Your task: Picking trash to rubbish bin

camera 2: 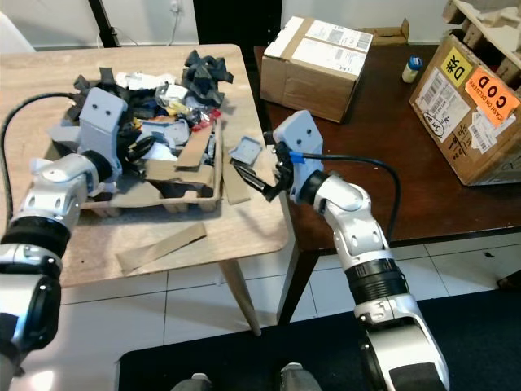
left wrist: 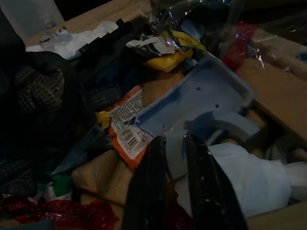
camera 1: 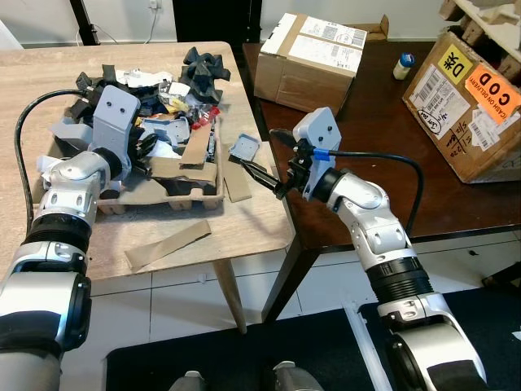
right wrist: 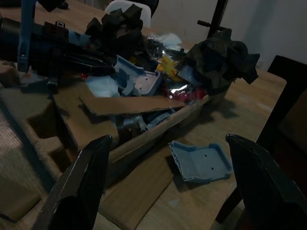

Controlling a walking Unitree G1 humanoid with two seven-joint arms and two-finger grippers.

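A cardboard tray [camera 1: 195, 198] heaped with trash stands on the light wooden table [camera 1: 49, 73]. In the heap are wrappers, black scraps, cardboard strips and blue-grey plastic pieces. My left gripper [camera 1: 148, 147] reaches into the heap. In the left wrist view its fingers [left wrist: 206, 191] stand close together on a curved blue-grey plastic piece [left wrist: 192, 110]. A small blue plastic piece [camera 1: 243, 147] lies on the table beside the tray, near the right edge. My right gripper [camera 1: 254, 149] is open, with its fingers [right wrist: 79, 187] spread wide in the air, above and short of this small blue plastic piece [right wrist: 201, 160].
A loose cardboard strip [camera 1: 167, 244] lies near the table's front edge. To the right is a dark table [camera 1: 374, 122] with two cardboard boxes [camera 1: 309, 57] [camera 1: 472, 106] and a small bottle [camera 1: 403, 65]. A black mat [camera 1: 326, 350] covers the tiled floor below.
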